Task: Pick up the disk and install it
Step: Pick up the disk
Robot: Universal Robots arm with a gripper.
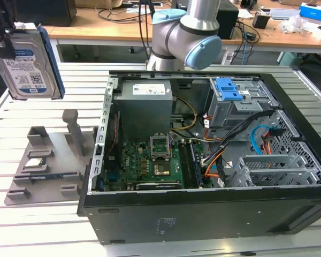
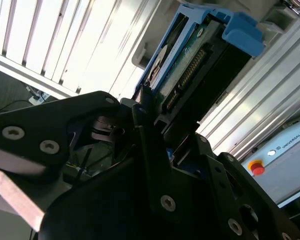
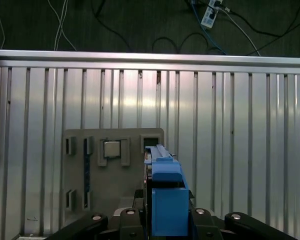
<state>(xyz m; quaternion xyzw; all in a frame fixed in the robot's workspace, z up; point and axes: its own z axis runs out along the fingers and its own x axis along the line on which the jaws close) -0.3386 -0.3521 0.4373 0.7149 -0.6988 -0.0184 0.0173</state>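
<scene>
The slatted metal table point(image 1: 27, 115) lies beneath the gripper point(image 3: 167, 222). The open computer case point(image 1: 203, 219) rests on it, well off to the gripper's side, toward the exterior view's right. Directly below the gripper sits the grey fixture tray point(image 3: 115, 190), with nothing touching it from above.

The disk point(image 1: 29, 61) is held in the air, clear of the tray, hanging from the gripper with its label facing the exterior view. In both wrist views the jaws are seen pressed together on the edges of its blue carrier. A small square chip point(image 3: 111, 148) is seated in the tray below (it is no part of this job).

The pick is judged done and the carry is in hand. It would be done best with the clamp firm, the disk high enough to clear the case wall, and the exposed connector end kept away from the cables.
</scene>
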